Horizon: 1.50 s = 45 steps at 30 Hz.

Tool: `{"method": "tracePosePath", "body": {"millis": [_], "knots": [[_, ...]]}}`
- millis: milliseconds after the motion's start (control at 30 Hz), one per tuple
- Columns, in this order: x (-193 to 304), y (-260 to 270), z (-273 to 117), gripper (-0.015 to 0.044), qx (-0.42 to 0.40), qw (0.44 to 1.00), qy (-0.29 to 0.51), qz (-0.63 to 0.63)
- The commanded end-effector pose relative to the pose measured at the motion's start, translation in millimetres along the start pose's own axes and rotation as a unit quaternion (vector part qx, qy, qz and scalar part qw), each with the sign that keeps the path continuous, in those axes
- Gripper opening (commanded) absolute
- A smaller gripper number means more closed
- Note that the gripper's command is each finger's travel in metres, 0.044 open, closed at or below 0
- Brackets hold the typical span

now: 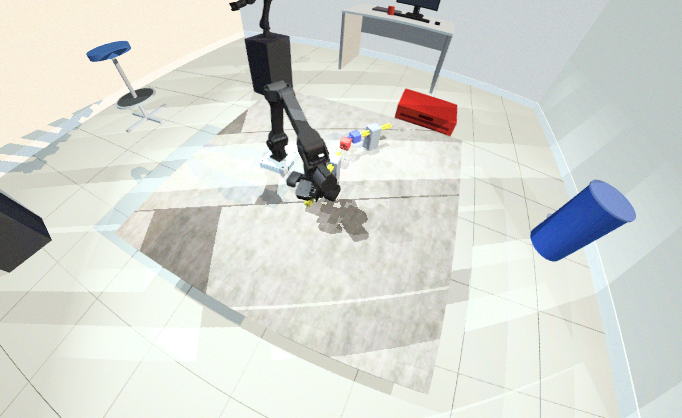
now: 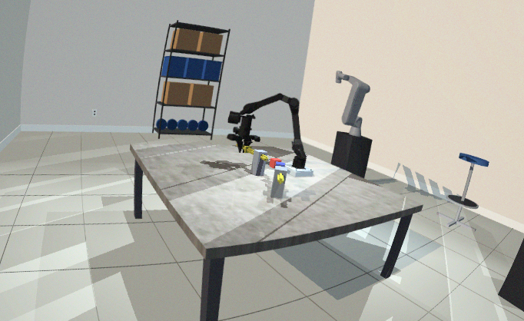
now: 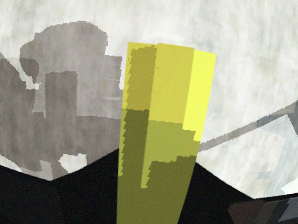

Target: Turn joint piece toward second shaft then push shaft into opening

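My gripper (image 1: 311, 200) (image 2: 241, 148) (image 3: 150, 155) is shut on the second shaft, near its outer end. This yellow shaft (image 1: 330, 168) (image 2: 249, 150) (image 3: 172, 85) runs through the grey second block (image 1: 337, 167) (image 2: 258, 163). Its far tip shows just short of the red joint piece (image 1: 345, 143) (image 2: 274, 162), apparently outside it. The red piece hangs at the blue hinge part (image 1: 354, 136) (image 2: 280, 163) on the first yellow shaft (image 1: 386, 126) (image 2: 280, 178), held in the grey first block (image 1: 371, 139) (image 2: 278, 188). The opening's exact direction is too small to tell.
The arm's white base (image 1: 277, 163) (image 2: 300, 171) stands close to the second block. The arm reaches over from it. The table (image 1: 333, 275) (image 2: 200, 223) carries both blocks, with shadows across it. A red box (image 1: 426, 110) and a blue cylinder (image 1: 574, 225) lie beyond the table edges.
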State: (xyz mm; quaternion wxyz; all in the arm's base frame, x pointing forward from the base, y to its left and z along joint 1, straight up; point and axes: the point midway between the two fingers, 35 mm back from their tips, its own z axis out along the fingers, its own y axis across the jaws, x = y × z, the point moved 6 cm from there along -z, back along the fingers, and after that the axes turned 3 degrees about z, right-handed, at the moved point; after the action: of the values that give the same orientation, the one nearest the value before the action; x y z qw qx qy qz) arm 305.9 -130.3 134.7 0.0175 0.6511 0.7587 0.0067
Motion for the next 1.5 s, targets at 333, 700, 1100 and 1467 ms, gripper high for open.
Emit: {"method": "tracePosePath", "body": {"millis": [333,700,1100,1467], "knots": [[21.9,-0.2,0.1,0.0000,0.004,1.000,-0.001,0.003],[39.6,-0.9,0.3,0.0000,0.005,1.000,0.000,0.003],[59.0,-1.7,0.4,0.0000,0.005,1.000,0.001,0.003],[76.3,-2.5,0.5,0.0000,0.005,1.000,0.001,0.003]]}}
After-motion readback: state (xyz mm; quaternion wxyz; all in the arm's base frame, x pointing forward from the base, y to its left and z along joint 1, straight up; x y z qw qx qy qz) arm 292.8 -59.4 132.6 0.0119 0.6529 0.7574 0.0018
